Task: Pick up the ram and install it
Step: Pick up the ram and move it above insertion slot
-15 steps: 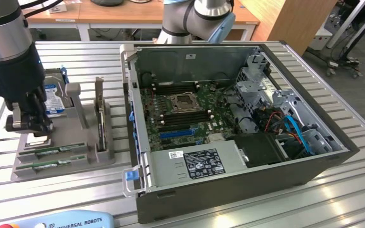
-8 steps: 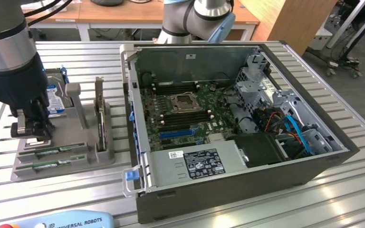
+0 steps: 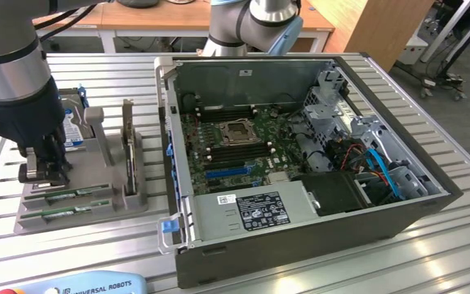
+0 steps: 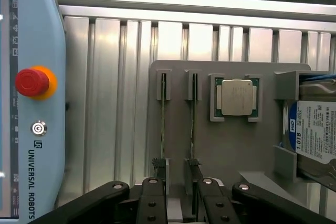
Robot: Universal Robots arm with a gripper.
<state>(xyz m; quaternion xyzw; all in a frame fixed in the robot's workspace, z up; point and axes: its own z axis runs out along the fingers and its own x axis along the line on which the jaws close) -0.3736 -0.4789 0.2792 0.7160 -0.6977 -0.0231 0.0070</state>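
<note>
Green ram (image 3: 76, 195) is hovered over by the spread, empty claw (image 4: 177, 179); pickup isn't made yet, one stick probably needs centring in the gap.

arm (image 3: 10, 67) upright, tool (image 3: 43, 168) pointing down, jaws apart.
</note>
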